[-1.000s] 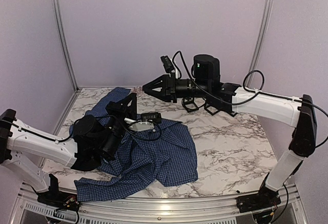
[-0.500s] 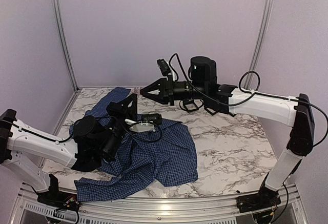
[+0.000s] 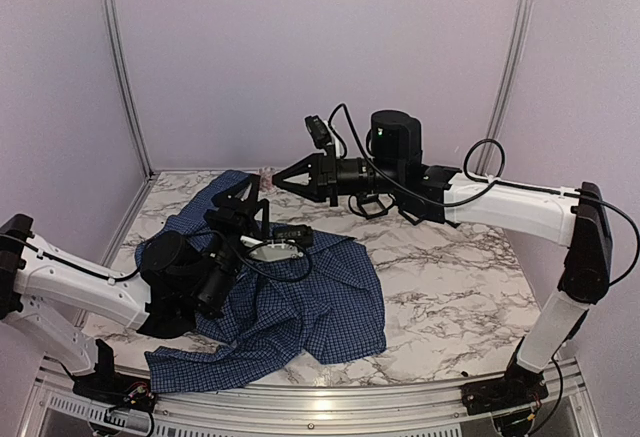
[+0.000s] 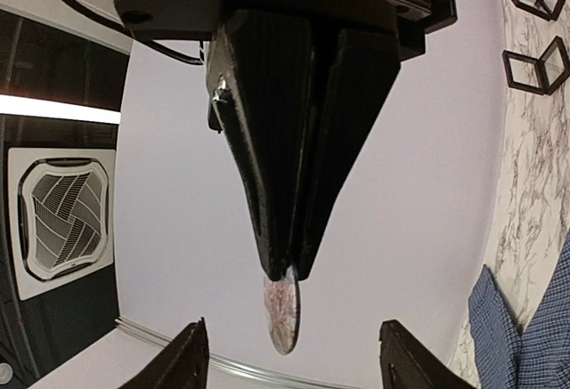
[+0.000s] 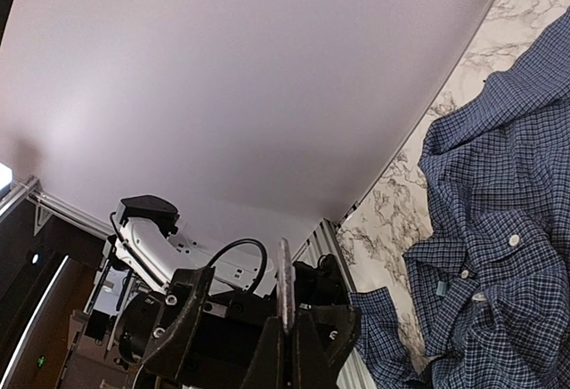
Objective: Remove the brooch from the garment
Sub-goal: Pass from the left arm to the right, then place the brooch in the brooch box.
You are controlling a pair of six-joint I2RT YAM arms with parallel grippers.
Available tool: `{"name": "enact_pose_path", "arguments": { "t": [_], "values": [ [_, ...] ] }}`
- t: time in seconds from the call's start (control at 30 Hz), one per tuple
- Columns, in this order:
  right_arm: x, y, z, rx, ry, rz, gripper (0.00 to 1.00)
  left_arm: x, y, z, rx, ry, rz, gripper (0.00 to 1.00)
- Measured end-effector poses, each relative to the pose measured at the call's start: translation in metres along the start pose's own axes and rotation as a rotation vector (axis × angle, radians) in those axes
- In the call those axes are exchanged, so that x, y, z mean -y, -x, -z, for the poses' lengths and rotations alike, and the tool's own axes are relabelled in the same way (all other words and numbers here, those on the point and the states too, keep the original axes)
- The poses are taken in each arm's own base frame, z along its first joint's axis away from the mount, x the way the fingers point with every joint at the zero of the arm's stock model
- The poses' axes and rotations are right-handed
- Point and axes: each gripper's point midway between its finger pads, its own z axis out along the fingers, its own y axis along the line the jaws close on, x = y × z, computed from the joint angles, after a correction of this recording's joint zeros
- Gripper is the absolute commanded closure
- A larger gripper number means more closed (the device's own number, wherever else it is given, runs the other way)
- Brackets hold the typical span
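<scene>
Brooch (image 4: 282, 313) pinched edge-on at tip of right gripper (image 3: 278, 181), held aloft beyond far edge of garment (image 3: 300, 297), clear of the cloth. Probably light, rigid, thin and slick; best gripped across the flat faces, as now, firmly enough not to slip. Since a second ago: left gripper (image 3: 248, 197) gone from shut to spread wide; right narrowed fully onto the ornament. Garment slumped on desk (image 3: 450, 277).

Garment (image 3: 300, 297) lies crumpled on the table's (image 3: 450, 277) left half. Left hand (image 3: 243, 195) sits over it, jaws apart. Right hand (image 3: 278, 179) is raised beyond, tips pinched together on the small reddish brooch (image 3: 266, 171).
</scene>
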Motion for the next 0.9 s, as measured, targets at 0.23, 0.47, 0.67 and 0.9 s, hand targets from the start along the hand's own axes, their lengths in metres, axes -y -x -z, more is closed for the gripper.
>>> {"name": "enact_pose_path", "arguments": {
  "t": [0.23, 0.47, 0.67, 0.9],
  "values": [
    [0.003, 0.004, 0.000, 0.023, -0.016, 0.020, 1.00, -0.010, -0.010, 0.000, -0.060, 0.011, 0.120, 0.01],
    [0.022, 0.008, 0.006, 0.059, -0.077, 0.037, 1.00, -0.052, -0.021, 0.002, -0.114, 0.012, 0.429, 0.01],
    [0.062, 0.005, 0.024, 0.105, -0.202, 0.045, 1.00, -0.088, -0.032, 0.005, -0.110, -0.034, 0.776, 0.01],
    [0.108, -0.004, 0.056, 0.162, -0.352, 0.046, 1.00, -0.073, -0.041, 0.010, -0.126, -0.153, 1.061, 0.01]
  ]
}}
